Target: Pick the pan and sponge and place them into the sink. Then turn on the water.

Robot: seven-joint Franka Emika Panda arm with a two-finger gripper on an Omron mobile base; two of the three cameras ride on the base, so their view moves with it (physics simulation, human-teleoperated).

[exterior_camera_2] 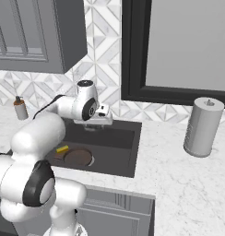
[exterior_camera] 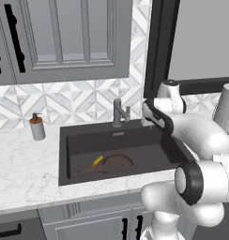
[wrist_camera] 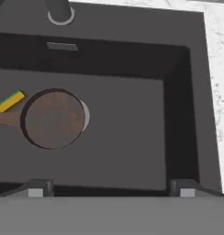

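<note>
Your pan (wrist_camera: 53, 118) lies on the floor of the sink (wrist_camera: 132, 137), left of centre, partly covering the silver drain (wrist_camera: 86, 114). The sponge (wrist_camera: 10, 101) rests just beside its handle, yellow face showing. Your gripper (wrist_camera: 111, 189) hangs above the basin, jaws spread wide and empty, right of the faucet (exterior_camera: 118, 112)

The right half of the sink (wrist_camera: 132, 133) floor lies bare below my end effector (wrist_camera: 111, 190); the pan (wrist_camera: 53, 119) and sponge (wrist_camera: 10, 101) crowd the left (faucet (exterior_camera: 118, 112) behind).
</note>
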